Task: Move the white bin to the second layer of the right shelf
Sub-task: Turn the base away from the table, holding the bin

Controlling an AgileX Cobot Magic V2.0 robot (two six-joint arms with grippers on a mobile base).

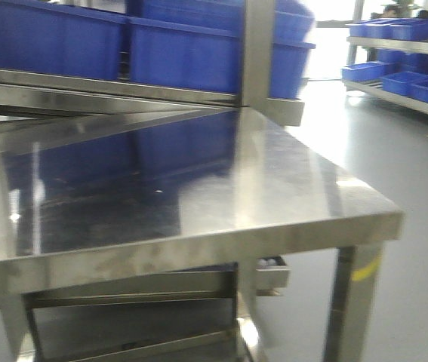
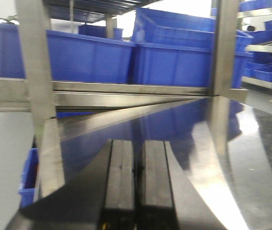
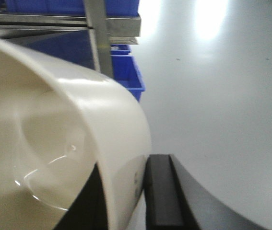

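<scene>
The white bin (image 3: 54,143) was in my right claw (image 3: 124,189), pinched by its wall. One finger (image 3: 85,206) lay inside the tub and the other (image 3: 162,191) pressed on the outside, so that claw was clenched on the bin. Its mouth faced my wrist camera. I could see straight in to the rounded base, and it was empty. I judged it light, so weight was not my worry. The plastic was glossy and smooth, with no handle or lip for a pad to catch on, and I expected it to be slippery. I also thought a thin wall like that would flex under a hard squeeze. Held by one side only, the tub would want to swing or twist about my pads. A deep bite on a straight run of wall seemed better than a shallow one near a rounded corner. What lay under the bin I could not tell.

Beyond its rim were a steel post (image 3: 99,38) of the rack, a small blue crate (image 3: 128,76) low down beside it, and open grey floor (image 3: 222,96).

My left claw (image 2: 136,177) hung over the mirror-like steel table (image 2: 183,139), its pads (image 2: 120,177) drawn together with nothing between them. Large blue crates (image 1: 198,53) filled the rack behind the table. I could not pick out the roller-tracked second layer of the right shelf in any view.
</scene>
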